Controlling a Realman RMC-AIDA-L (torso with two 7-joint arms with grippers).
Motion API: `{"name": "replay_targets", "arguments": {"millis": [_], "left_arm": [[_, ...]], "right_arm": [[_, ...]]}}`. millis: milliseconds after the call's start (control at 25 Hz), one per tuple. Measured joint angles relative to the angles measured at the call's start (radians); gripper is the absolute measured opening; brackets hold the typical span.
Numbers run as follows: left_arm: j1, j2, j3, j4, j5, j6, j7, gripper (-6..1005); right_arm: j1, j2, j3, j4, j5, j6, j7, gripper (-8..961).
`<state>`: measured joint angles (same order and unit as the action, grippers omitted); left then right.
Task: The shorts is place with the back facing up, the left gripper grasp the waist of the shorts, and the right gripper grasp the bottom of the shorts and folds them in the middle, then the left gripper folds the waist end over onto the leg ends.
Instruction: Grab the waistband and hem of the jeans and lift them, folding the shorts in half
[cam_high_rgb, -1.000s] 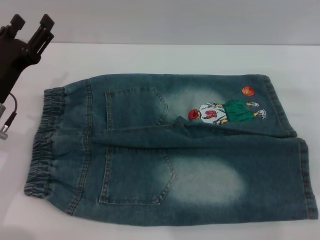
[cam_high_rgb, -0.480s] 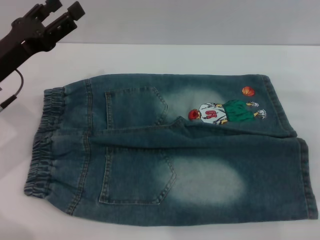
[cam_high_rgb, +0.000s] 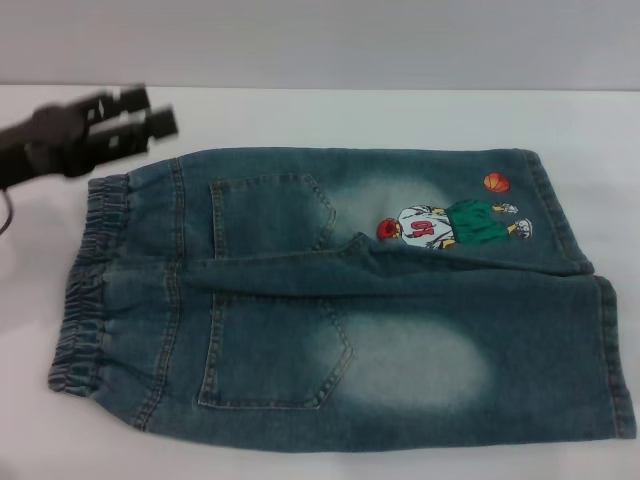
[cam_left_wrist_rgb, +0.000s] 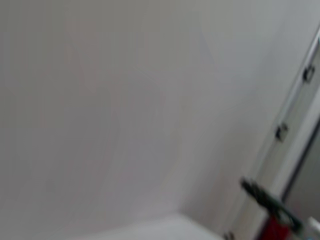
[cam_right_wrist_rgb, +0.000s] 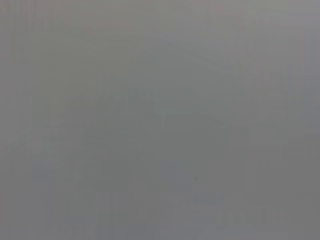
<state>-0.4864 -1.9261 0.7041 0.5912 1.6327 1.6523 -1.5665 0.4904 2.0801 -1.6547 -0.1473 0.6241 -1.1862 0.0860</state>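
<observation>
The shorts (cam_high_rgb: 330, 310) lie flat on the white table (cam_high_rgb: 330, 115), back up, with two patch pockets showing. Their waist (cam_high_rgb: 85, 280) runs down the left side and the leg ends (cam_high_rgb: 612, 350) are at the right. A cartoon basketball player print (cam_high_rgb: 450, 222) sits on the far leg. My left gripper (cam_high_rgb: 148, 110) hovers over the table just beyond the waist's far corner. It points to the right, is blurred by motion, and is open with nothing between its fingers. The right gripper is out of view. Neither wrist view shows the shorts.
Bare white table surrounds the shorts at the far side and left. A pale wall rises behind the table. The left wrist view shows a wall and a metal frame (cam_left_wrist_rgb: 295, 115); the right wrist view shows only plain grey.
The left gripper has swung down and to the right from the upper left corner, turning from pointing up to pointing sideways near the waist's far corner. The shorts have not moved.
</observation>
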Motion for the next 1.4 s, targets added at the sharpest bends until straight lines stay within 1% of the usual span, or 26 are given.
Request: {"name": "replay_targets", "arguments": {"millis": [40,80,120,160,200,240,480,520,560,600,760,840,960,1200,1400], "left_arm": [[0.007,0.019,-0.002,0.006,0.049,0.028,-0.039,822],[0.007,0.019,-0.002,0.006,0.049,0.028,-0.039,822],[0.011,0.027,-0.004,0.006,0.065,0.04,-0.052,822],[0.019,0.042,-0.006,0.007,0.09,0.06,-0.075,821],[0.019,0.042,-0.006,0.007,0.09,0.06,-0.075,821],[0.05,0.07,-0.01,0.017,0.131,0.092,-0.12,821],[0.12,0.107,-0.012,0.031,0.153,0.099,-0.187,821],[0.132,0.112,-0.012,0.031,0.154,0.1,-0.196,820],[0.132,0.112,-0.012,0.031,0.154,0.1,-0.196,820],[0.159,0.123,-0.011,0.032,0.159,0.109,-0.21,820],[0.18,0.135,-0.011,0.032,0.199,0.147,-0.229,820],[0.184,0.142,-0.012,0.032,0.225,0.151,-0.25,820],[0.189,0.146,-0.022,0.033,0.273,0.146,-0.276,819],[0.194,0.138,-0.085,0.023,0.386,0.096,-0.287,819],[0.193,0.129,-0.088,0.021,0.429,0.063,-0.289,818]], "right_arm": [[0.001,0.0,-0.002,0.0,0.0,0.0,0.0,590],[0.002,0.0,-0.004,0.001,0.0,0.0,0.0,590],[0.003,0.0,-0.005,0.001,0.0,0.0,0.0,590],[0.004,-0.001,-0.005,0.002,0.0,0.0,0.0,590],[0.005,-0.001,-0.005,0.003,0.0,0.0,0.0,590],[0.006,-0.002,-0.005,0.004,0.0,0.0,0.0,590],[0.01,-0.006,-0.005,0.005,-0.002,0.001,0.0,591],[0.01,-0.006,-0.005,0.005,-0.004,0.001,0.0,591],[0.01,-0.006,-0.005,0.005,-0.007,0.001,0.0,591],[0.011,-0.007,-0.005,0.005,-0.01,0.001,0.0,591],[0.011,-0.008,-0.006,0.005,-0.023,0.002,0.0,591],[0.011,-0.008,-0.006,0.005,-0.032,0.003,0.0,591],[0.011,-0.008,-0.007,0.004,-0.035,0.015,0.0,591],[0.013,-0.008,-0.006,0.001,-0.036,0.028,0.0,590],[0.019,-0.008,-0.007,0.002,-0.037,0.028,0.0,590]]}}
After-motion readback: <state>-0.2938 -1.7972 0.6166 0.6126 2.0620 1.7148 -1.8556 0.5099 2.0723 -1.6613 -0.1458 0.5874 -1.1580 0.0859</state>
